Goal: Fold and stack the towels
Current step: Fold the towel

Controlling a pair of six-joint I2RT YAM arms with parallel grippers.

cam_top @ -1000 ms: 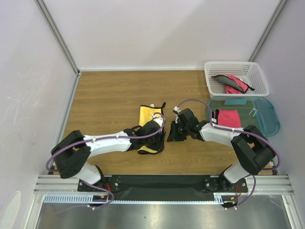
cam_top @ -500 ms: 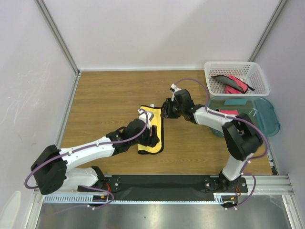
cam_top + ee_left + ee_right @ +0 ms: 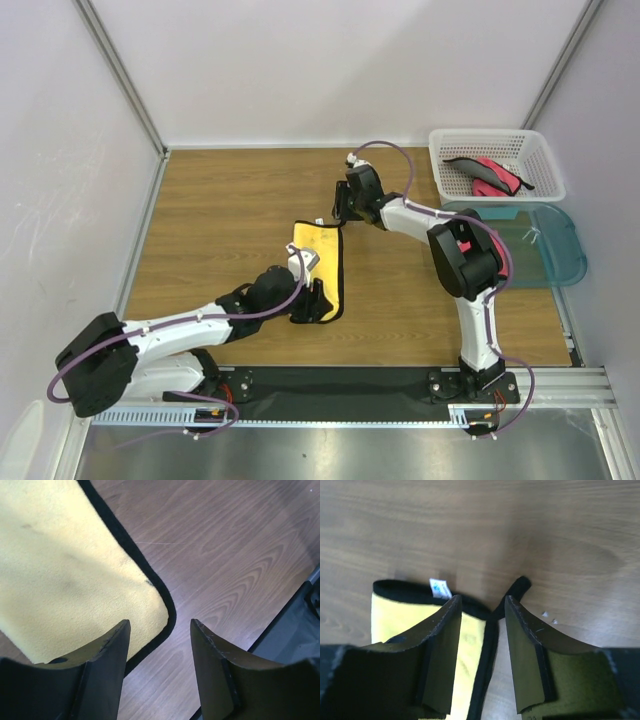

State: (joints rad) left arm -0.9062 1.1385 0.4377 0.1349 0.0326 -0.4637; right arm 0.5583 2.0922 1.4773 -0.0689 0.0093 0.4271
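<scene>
A yellow towel (image 3: 320, 265) with a black border lies folded lengthwise in the middle of the table. My left gripper (image 3: 318, 298) is open just above its near right corner; the left wrist view shows the rounded corner of the towel (image 3: 75, 575) between the jaws of the gripper (image 3: 159, 640). My right gripper (image 3: 341, 206) is open and empty over the far right corner; in the right wrist view the gripper (image 3: 482, 612) straddles the black edge of the towel (image 3: 395, 617) beside a white label (image 3: 440, 587). A pink towel (image 3: 464, 242) lies on the teal lid, mostly hidden by my right arm.
A white basket (image 3: 540, 160) at the back right holds a pink and grey towel (image 3: 488, 176). A teal lid (image 3: 545, 245) lies just in front of it. White walls enclose the table on three sides.
My right gripper has swung from the table's middle to the towel's far right corner. My left gripper has barely moved from the towel's near right corner. The towel has not moved.
</scene>
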